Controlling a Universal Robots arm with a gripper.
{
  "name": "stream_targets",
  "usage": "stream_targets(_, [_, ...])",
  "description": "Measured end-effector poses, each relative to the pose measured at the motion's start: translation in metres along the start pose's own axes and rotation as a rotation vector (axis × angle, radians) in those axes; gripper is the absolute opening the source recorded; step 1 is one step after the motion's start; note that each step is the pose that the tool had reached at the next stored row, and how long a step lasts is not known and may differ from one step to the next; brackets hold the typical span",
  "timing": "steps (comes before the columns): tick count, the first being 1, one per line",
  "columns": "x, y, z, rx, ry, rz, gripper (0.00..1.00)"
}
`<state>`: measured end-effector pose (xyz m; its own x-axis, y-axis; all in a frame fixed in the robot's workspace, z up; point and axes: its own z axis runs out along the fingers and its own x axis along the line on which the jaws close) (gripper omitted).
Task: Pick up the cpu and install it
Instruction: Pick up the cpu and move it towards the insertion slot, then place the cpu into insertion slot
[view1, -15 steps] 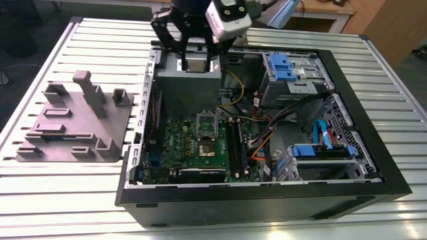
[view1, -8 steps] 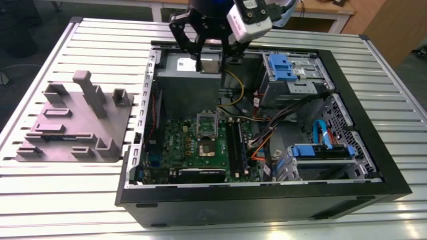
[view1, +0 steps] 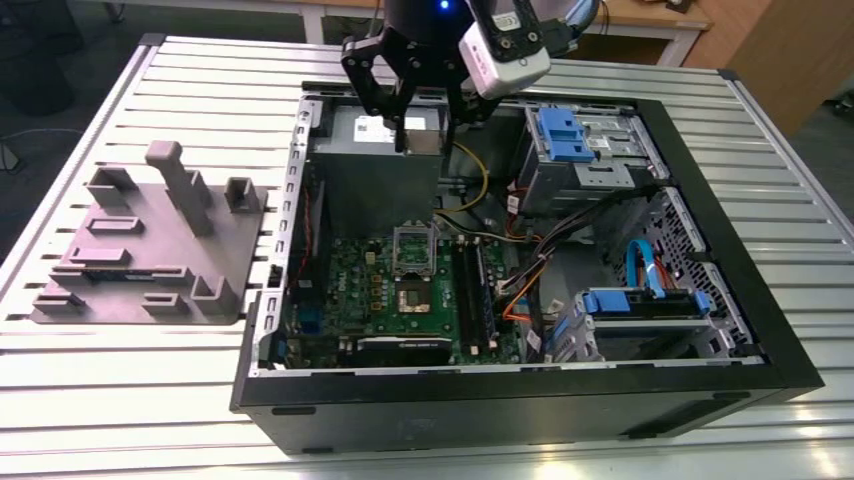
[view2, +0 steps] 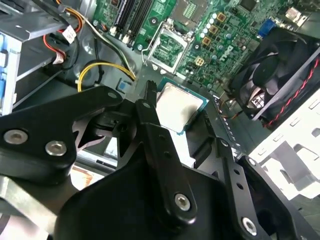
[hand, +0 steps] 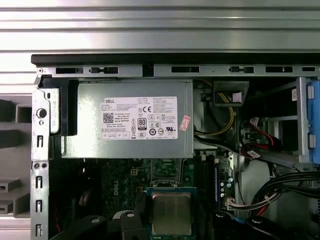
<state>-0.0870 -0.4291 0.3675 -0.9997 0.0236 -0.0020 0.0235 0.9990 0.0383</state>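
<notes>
closest to my cameras is the gripper (view2: 181, 111), its black fingers (view2: 150, 107) pinching the cpu (view2: 180, 105) by two opposite edges. the chip's silver-gray top and pale rim show in both wrist views, metal face toward the lens in the first wrist view (hand: 171, 212). in the exterior view i see the gripper (view1: 424, 128) up above the open computer case (view1: 534, 400), with the cpu (view1: 424, 143) hanging in the air just past the edge of the gray power supply box (view1: 374, 180), touching nothing but the fingers.

below it lies the green motherboard (view1: 387, 290). its cpu socket (view2: 170, 50) is open and bare, the silver bracket (view1: 411, 243) standing upright at its edge. the chip is well apart from the socket. a black fan (view2: 275, 70) sits beside the board, and yellow and red cables (view2: 100, 70) run near the drive cage (view1: 587, 150) with its blue latches.

farther out, on the exterior view's left, a gray moulded fixture (view1: 147, 250) rests on the slatted metal table (view1: 134, 400), just beside the case.
</notes>
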Motion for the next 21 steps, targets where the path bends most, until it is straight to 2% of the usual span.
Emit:
stream_targets(10, [-0.0009, -0.0003, 0.0003, 0.0002, 0.0001, 0.000, 0.47])
stream_targets(14, [-0.0010, -0.0017, 0.0032, 0.0001, 0.0000, 0.000, 0.47])
stream_targets(18, [-0.0010, -0.0058, 0.0044, -0.0004, -0.0001, 0.000, 0.47])
stream_targets(20, [-0.0011, -0.0059, 0.0043, 0.0004, 0.0000, 0.000, 0.47])
stream_targets(21, [-0.0011, -0.0065, 0.0045, 0.0037, -0.0001, -0.001, 0.47])
